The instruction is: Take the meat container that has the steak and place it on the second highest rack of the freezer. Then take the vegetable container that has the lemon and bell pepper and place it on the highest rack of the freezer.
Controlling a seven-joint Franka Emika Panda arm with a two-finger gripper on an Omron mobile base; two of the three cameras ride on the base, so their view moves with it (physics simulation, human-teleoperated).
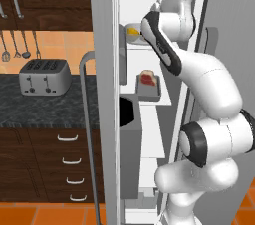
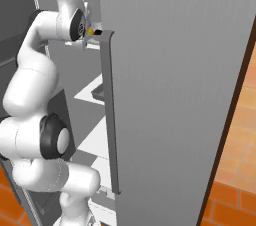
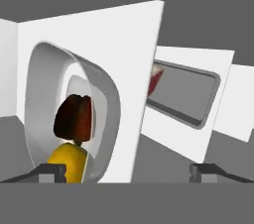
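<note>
Gripper (image 3: 127,172) spread wide, holding nothing; fingertips (image 3: 52,172) stand on either side of the bowl's near rim. Bowl (image 3: 74,114) sits on the top freezer (image 1: 102,94) rack, lemon (image 3: 69,163) on the left, dark red pepper (image 3: 74,117) to the right of it. Tray (image 1: 148,88) with steak (image 1: 147,78) rests on the rack below. Freezer door (image 2: 175,95) blocks most of the interior in the right base view. Toaster (image 1: 45,76) on the counter, well apart.

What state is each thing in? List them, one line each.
Freezer: door open.
Tray: on a shelf, holding the steak.
Bowl: on the shelf above, holding the lemon and pepper.
Gripper: open, holding nothing.
</note>
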